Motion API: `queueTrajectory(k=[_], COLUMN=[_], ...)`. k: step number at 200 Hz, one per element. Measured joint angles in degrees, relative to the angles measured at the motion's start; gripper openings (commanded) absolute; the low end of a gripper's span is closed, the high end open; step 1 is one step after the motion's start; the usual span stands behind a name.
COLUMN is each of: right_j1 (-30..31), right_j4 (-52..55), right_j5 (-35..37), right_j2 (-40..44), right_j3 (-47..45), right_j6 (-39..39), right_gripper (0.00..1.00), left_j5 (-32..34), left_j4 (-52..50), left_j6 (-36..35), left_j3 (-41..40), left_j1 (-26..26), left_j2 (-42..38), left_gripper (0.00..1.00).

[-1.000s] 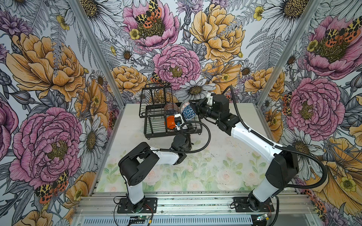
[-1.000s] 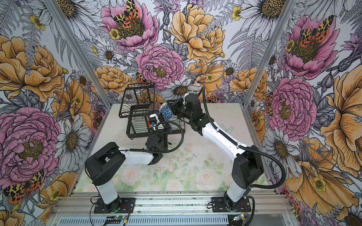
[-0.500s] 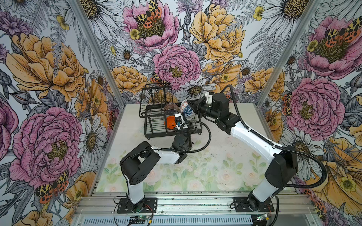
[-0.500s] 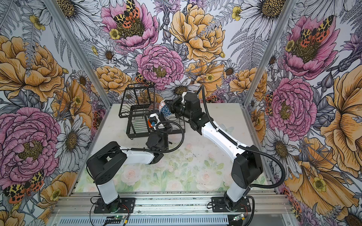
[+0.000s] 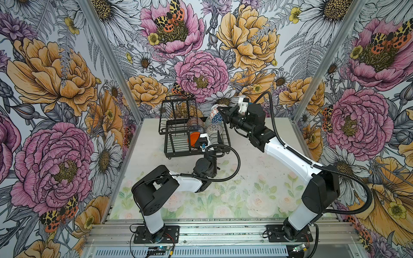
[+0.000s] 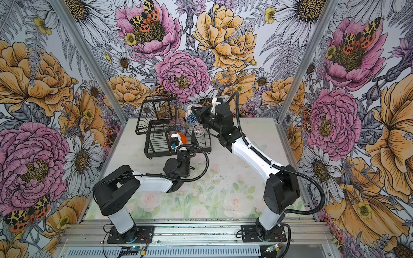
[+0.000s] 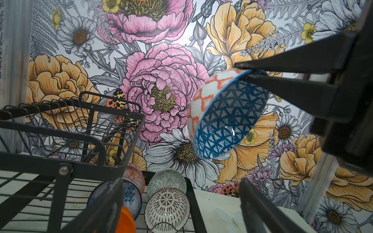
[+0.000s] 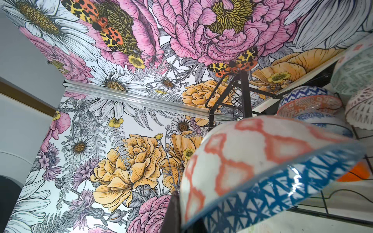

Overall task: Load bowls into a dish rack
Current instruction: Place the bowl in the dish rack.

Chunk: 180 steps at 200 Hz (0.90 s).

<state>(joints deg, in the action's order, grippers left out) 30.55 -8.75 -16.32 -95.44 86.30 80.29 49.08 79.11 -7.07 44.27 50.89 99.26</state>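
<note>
Hanging in the air over the far end of the dish rack (image 5: 178, 153), the dark blue geometric bowl (image 7: 228, 117) is pinched at its rim by the right end effector (image 7: 247, 71). Jaws narrow, one finger on the inside of the rim, one on the outside. Bowl tilted up on edge: blue triangle inside faces the near side, orange lattice on the white outside faces the back wall. It is clear of the bowls under it and touches no rack wire. Both top views put it just beside the raised basket tier (image 5: 176, 111), between that tier and the right wrist.

Five more bowls stand on edge in the rack's low tray. The orange-white bowl (image 7: 134, 175) and the blue-white floral bowl (image 7: 130, 195) sit in the row next to the basket tier, one against the other. The pale green-grey bowl (image 7: 166, 178) and the black-white lattice bowl (image 7: 167, 209) are in the row beside them, overlapping. The plain orange bowl (image 7: 126, 222) is nearest the front, just ahead of the floral one, and in a top view it is partly hidden behind the left wrist camera.

The left end effector (image 7: 180, 181) sits low at the near side of the tray, jaws wide, holding nothing. One of its fingers (image 7: 105, 205) is just beside the plain orange bowl; cannot tell if they touch.

The rack stands on the far left part of the worktop (image 5: 257, 178), which has a pale flower print. Flowered wallpaper (image 5: 55, 78) covers the walls around it.
</note>
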Motion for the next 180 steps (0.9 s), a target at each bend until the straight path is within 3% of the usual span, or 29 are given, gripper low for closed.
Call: queueTrajectory(k=[54, 90, 136, 180], right_j1=[-1.22, -2.54, -3.63, -3.89], right_j4=[-5.75, -8.98, -14.56, -18.97], right_j5=[-0.09, -0.07, -0.04, -0.04], right_j2=[-0.07, -0.74, -2.67, -7.98], right_j3=[-4.74, -7.76, -10.01, -10.8], right_j6=[-0.26, -0.26, 0.24, 1.9], right_gripper=[0.0, 0.0, 0.0, 0.0], left_j5=[0.0, -1.31, -10.64, -20.17], left_j4=[-6.16, -20.13, -45.13, -62.47], left_j6=[-0.68, 2.69, 13.62, 21.46], left_j3=[-2.82, -2.84, -1.01, 6.01], left_j1=[1.07, 0.48, -7.34, -12.98], left_j2=[-10.49, -20.46, -32.04, -34.53], left_gripper=[0.99, 0.99, 0.99, 0.99])
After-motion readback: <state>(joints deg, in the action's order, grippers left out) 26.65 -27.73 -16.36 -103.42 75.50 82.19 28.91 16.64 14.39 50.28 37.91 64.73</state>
